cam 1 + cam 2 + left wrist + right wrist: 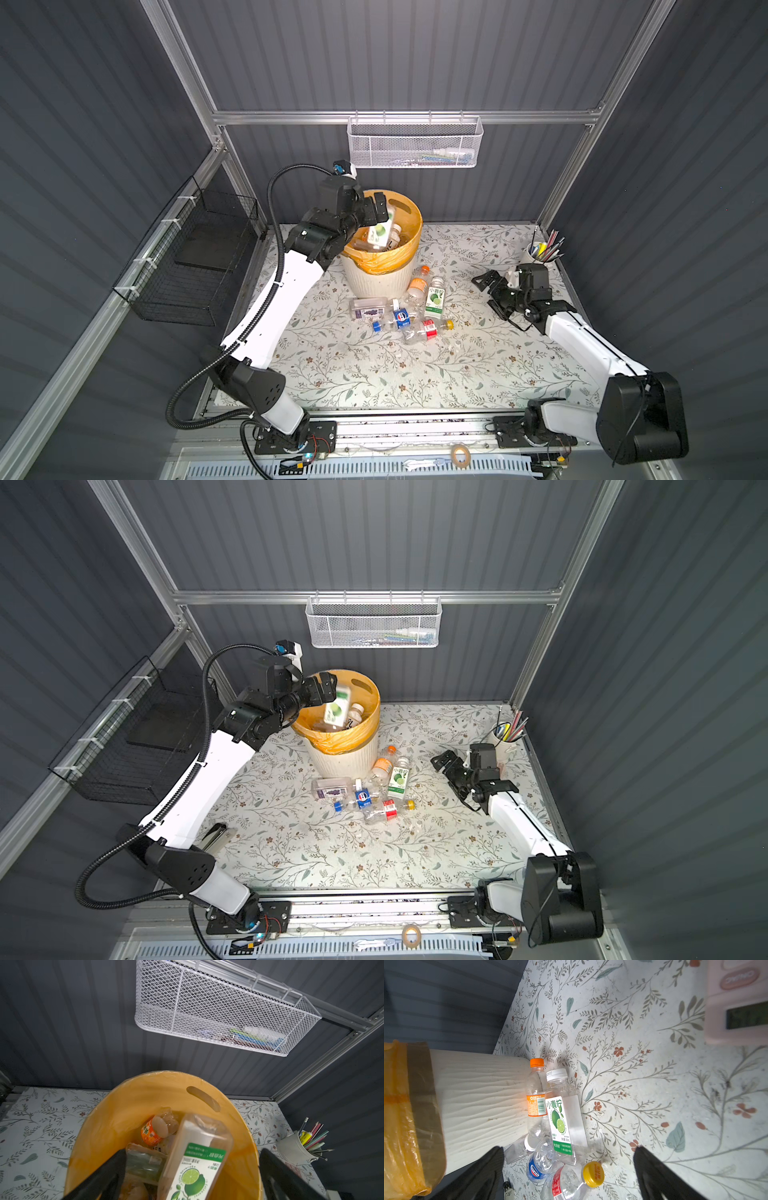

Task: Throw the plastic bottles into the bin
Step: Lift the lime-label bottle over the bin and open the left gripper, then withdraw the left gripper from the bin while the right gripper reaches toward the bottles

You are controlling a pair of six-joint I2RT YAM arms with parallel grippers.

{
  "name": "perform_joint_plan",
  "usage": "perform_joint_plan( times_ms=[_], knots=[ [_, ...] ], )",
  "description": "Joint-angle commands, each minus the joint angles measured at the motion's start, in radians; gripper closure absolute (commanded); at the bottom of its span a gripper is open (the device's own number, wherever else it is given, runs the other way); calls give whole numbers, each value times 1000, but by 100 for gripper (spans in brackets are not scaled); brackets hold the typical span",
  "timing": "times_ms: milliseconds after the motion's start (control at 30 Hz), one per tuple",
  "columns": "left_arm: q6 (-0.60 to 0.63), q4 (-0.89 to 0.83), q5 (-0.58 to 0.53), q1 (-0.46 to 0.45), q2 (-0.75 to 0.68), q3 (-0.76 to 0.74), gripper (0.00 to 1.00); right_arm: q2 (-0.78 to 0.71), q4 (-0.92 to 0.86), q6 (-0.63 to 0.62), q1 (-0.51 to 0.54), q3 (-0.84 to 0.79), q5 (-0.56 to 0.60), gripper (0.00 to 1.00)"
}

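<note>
Right now the left jaws hang over the bin, spread wide. A lime-label bottle sits loose btwn them w/ a gap on each side, inside the bin's mouth; it's smeared in both top views.

The bin stands at the back of the bench, w/ an orange bag folded over its rim. Inside, per the left wrist view: an orange-label bottle on its side, a clear bottle next to it, and more beneath that's too dark to sort.

At the bin's foot lie at least five plastic bottles, bunched and touching:
- orange-cap bottle, against the bin wall
- white-cap lime bottle, just beside it
- square clear bottle w/ a purple label
- blue-label bottle
- red-label bottle w/ a yellow cap

The right jaws are wide too, gripping nothing, low over the bench and aimed at that bunch.

Other containers:
- white mesh basket on the back rail, w/ a few items, blurred
- black wire basket on the side wall, w/ a flat dark slab inside
- white cup of pens, far right corner

A pink calculator lies by the right arm.
</note>
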Motion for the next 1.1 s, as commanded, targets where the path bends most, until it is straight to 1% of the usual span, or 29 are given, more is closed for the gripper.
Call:
perform_joint_plan(
  times_ms=[0,67,100,233,400,500,600,667,733,833,967,1067],
  knots=[
    [41,62,-96,9,-167,-75,1,-22,-16,-11,0,-7,13,1],
    [33,70,-126,9,-216,-120,1,-19,-25,-11,5,-1,15,1],
    [24,66,-138,8,-235,-146,0,-17,-30,-11,11,3,48,1],
    [-10,69,-169,9,-307,-267,0,12,-57,-18,54,34,93,1],
    [-54,100,-232,9,-423,-482,1,106,-142,-47,139,129,182,1],
    [-75,61,-287,9,-487,-564,0,169,-174,-52,183,181,220,1],
    [-113,32,-366,9,-559,-647,1,227,-209,-68,226,232,265,1],
    [-132,17,-396,9,-595,-694,0,270,-236,-88,263,271,295,1],
    [-150,-45,-394,11,-594,-708,0,312,-269,-99,297,303,315,1],
    [-234,-166,-383,10,-562,-735,1,370,-266,-95,333,320,323,1],
    [-325,-159,-331,11,-570,-854,0,431,-261,-89,364,343,318,1],
    [-384,-156,-330,12,-567,-907,1,471,-266,-104,392,376,321,1]
  ],
)
